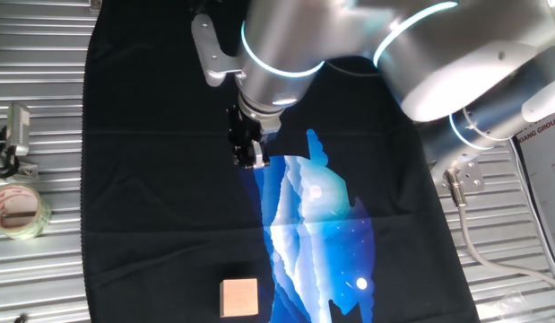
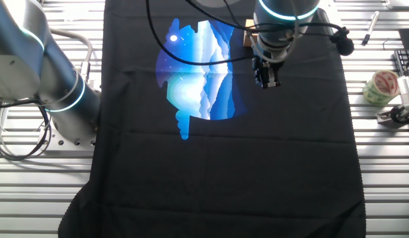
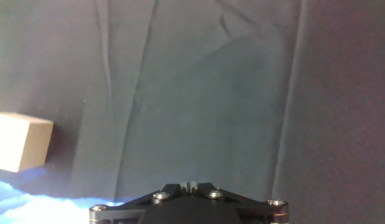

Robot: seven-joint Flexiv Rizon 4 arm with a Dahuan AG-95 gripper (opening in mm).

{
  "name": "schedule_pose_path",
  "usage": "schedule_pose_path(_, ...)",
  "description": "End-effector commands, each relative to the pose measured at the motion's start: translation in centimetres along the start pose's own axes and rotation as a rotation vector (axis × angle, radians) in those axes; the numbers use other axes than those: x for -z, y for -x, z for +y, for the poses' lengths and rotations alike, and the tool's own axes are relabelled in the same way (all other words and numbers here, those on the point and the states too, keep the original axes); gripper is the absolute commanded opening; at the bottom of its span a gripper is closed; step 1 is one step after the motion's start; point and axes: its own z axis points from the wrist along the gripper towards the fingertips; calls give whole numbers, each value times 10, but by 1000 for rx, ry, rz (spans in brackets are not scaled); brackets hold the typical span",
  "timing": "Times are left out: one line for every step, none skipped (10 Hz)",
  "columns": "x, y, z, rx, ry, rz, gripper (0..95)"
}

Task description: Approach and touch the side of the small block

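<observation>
The hand (image 1: 251, 160) hung above the black cloth (image 1: 151, 179) spread over the slatted metal table (image 1: 35, 260), at the upper edge of the blue-and-white mountain print (image 1: 317, 224). From both fixed cameras its fingers appeared drawn together with nothing between them. The hand camera showed the fingertips closed together at the bottom of its frame.

The small block (image 1: 239, 297) sat on the cloth near the bottom edge of one fixed view, just left of the print's lower part and well apart from the hand. It stood flat, pale tan faces plain. In the other fixed view only a sliver of the block (image 2: 247, 32) showed, next to the arm's wrist, the rest hidden behind it. In the hand view the block (image 3: 18, 142) lay at the left edge, partly cut off by the frame, resting on wrinkled cloth with a strip of blue print below it. No contact between hand and block.

Off the cloth, on the bare table, lay a roll of clear tape (image 1: 17, 210) and a metal clip (image 1: 13, 144) just above it. The other fixed view showed the arm's base (image 2: 39, 73) with its lit ring at the left.
</observation>
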Motion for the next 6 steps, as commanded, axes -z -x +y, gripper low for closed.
schedule_pose_path(0, 0, 0, 27, 15, 19, 0)
schedule_pose_path(0, 0, 0, 27, 0, 22, 0)
schedule_pose_path(0, 0, 0, 28, -31, 24, 0)
schedule_pose_path(0, 0, 0, 23, -63, 26, 0)
schedule_pose_path(0, 0, 0, 14, -69, 29, 0)
schedule_pose_path(0, 0, 0, 11, -65, 30, 0)
